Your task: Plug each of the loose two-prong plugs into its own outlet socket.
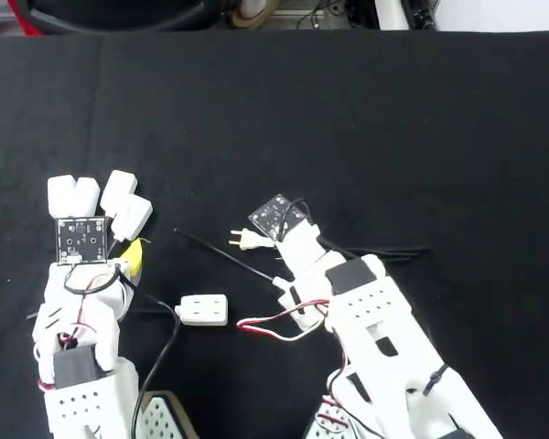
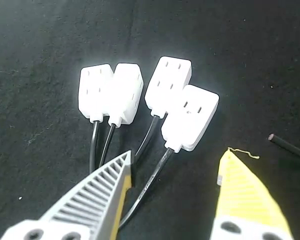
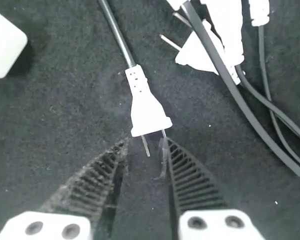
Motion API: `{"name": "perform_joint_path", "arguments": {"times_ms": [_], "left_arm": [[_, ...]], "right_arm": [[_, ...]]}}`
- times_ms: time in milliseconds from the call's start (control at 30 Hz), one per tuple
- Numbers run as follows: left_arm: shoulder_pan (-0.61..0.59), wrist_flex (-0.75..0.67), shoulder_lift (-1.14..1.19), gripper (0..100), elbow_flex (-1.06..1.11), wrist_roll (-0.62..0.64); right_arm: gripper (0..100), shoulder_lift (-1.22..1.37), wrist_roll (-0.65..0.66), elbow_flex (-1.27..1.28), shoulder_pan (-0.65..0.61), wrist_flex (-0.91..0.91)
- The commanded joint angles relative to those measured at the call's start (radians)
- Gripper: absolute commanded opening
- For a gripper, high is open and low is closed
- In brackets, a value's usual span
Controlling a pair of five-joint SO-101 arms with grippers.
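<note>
Four white outlet sockets sit in a fan on the black table: two side by side [image 2: 110, 92], a third [image 2: 168, 79] and a fourth [image 2: 190, 117]. Their black cables run back under the left finger of my left gripper [image 2: 177, 154], which stands open just short of them. A white two-prong plug [image 3: 146, 111] lies with its prongs pointing at my right gripper [image 3: 146, 147], which is only slightly open with its fingertips on either side of the prongs. A second plug [image 3: 202, 52] lies farther off among the cables. In the high view a plug [image 1: 249, 240] lies beside the right arm's tip.
A fifth white socket [image 1: 203, 309] lies alone between the two arms. Thin black cables [image 1: 384, 251] trail to the right of the right arm, and one [image 1: 224, 254] crosses the middle. The far half of the table [image 1: 348, 119] is bare black cloth.
</note>
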Motion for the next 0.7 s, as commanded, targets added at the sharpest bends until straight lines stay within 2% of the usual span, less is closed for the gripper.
{"name": "perform_joint_path", "arguments": {"times_ms": [0, 233, 400, 667], "left_arm": [[-0.01, -0.02, -0.006, 28, -0.002, -0.005], [-0.012, -0.017, -0.006, 28, -0.002, -0.005], [-0.012, -0.017, -0.006, 28, -0.002, -0.005], [-0.012, -0.017, -0.006, 28, -0.002, -0.005]], "right_arm": [[10.0, 0.007, 0.006, -0.094, 0.006, -0.018], [10.2, 0.139, 0.17, -0.081, -0.054, -0.068], [10.2, 0.265, 0.186, -0.099, -0.101, -0.115], [10.3, 0.363, 0.187, -0.11, -0.104, -0.167]]}}
